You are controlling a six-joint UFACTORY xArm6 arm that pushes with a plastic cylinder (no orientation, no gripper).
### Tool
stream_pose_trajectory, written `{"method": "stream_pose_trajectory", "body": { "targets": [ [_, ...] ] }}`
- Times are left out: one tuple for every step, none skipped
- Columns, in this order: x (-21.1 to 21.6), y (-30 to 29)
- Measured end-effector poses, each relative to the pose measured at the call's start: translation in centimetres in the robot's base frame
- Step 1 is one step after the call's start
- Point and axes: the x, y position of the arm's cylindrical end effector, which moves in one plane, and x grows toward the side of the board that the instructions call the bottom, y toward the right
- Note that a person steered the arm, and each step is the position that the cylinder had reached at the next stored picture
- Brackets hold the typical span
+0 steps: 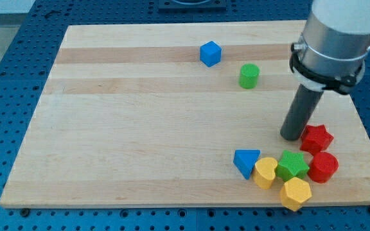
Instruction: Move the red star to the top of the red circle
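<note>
My tip (292, 136) down on the counter (140, 128), a bare rod with no hand to open or close, touching the red star's (317, 138) left side, red circle (324, 167) just near of the star, green star (292, 165) left of the circle, yellow heart (266, 172), blue triangle (246, 162), yellow hexagon (295, 192) clustered nearby, blue cube (210, 53) and green cylinder (249, 76) far off.

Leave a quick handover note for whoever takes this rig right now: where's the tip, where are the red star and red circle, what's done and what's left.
My tip is on the board, right against the red star on its view-left side.
Red star sits just above the red circle in the view, very close or touching.
Red circle sits beside the green star, at the cluster's right end.
Done: star is roughly on the circle's top side.
Left: confirm alignment, then back the tip away.
</note>
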Motion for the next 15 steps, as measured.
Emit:
{"method": "stream_pose_trajectory", "body": {
  "targets": [
    [-3.1,0.1],
    [-4.6,3.4],
    [-3.4,5.6],
    [-1.8,6.5],
    [-0.4,6.5],
    [0.9,6.5],
    [2.2,6.5],
    [1.1,6.5],
    [-2.4,6.2],
    [-3.2,3.9],
    [-3.0,1.1],
    [-1.9,0.7],
    [-1.0,0.7],
    [0.1,0.7],
    [1.1,0.7]
  ]
}}
